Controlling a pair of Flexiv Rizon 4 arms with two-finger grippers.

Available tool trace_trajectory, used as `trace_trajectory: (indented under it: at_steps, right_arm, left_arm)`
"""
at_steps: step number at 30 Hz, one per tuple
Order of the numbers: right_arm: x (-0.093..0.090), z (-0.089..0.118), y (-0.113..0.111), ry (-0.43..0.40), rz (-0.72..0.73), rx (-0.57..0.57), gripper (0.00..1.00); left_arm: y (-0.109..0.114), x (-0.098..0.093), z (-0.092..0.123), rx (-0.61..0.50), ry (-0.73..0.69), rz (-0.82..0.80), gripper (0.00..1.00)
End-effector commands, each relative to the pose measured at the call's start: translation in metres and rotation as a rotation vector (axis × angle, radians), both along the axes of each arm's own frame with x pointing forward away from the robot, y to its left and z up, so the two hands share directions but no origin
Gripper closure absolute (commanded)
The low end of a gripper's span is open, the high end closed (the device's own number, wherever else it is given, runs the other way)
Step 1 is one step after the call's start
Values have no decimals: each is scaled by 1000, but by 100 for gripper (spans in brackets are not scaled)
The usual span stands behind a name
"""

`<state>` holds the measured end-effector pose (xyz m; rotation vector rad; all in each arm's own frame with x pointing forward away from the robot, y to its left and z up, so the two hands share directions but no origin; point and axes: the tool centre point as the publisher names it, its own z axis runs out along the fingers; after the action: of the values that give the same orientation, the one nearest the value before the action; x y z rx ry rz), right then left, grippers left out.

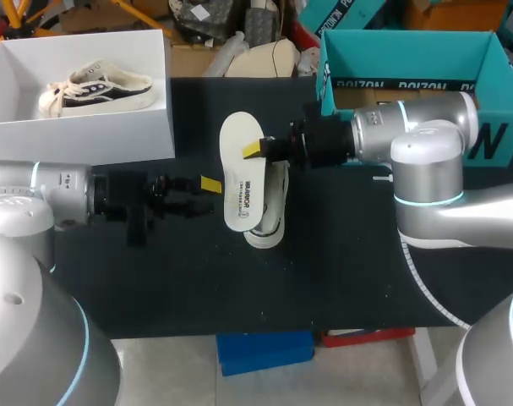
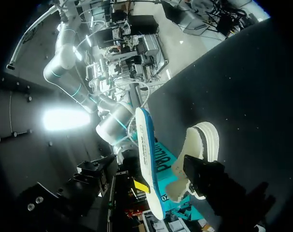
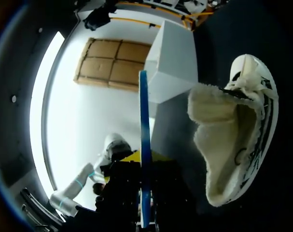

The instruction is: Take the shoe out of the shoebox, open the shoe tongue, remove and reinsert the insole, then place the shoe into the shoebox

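My right gripper [image 1: 258, 150] is shut on the white insole [image 1: 242, 173] and holds it flat above the table. In the right wrist view the blue-edged insole [image 3: 144, 145] is between the fingers. The cream shoe [image 1: 269, 222] stands upright on the black table under the insole, with its fleecy lining [image 3: 218, 125] showing. My left gripper [image 1: 207, 186] is just left of the insole with its jaws apart. In the left wrist view one dark finger [image 2: 206, 176] is beside the shoe [image 2: 202, 142], and the insole [image 2: 147, 164] is between the spread fingers without being gripped.
A white shoebox [image 1: 19, 127] at the back left holds another cream and black shoe [image 1: 95, 88]. A teal open box [image 1: 408, 46] stands at the back right behind my right arm. The black mat [image 1: 239, 288] reaches to the table's front edge.
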<state>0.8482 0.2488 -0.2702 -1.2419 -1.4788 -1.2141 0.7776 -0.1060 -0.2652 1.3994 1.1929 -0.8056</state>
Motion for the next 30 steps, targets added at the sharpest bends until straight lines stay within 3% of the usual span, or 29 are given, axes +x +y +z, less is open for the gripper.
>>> trace_trajectory:
  at_steps: [1,15,21,23,30]
  right_arm:
    - [0,-1,1,0,-2,0,100]
    - [0,-1,1,0,-2,0,100]
    - [0,-1,1,0,-2,0,100]
    - [0,-1,1,0,-2,0,100]
    - [0,-1,1,0,-2,0,100]
  left_arm:
    - [-1,-7,30,369,-29,123,0]
    - [-49,24,96,536,-36,112,0]
    - [-65,11,121,621,-21,108,0]
    - [-68,1,124,659,-39,110,0]
    - [-68,1,124,659,-39,110,0]
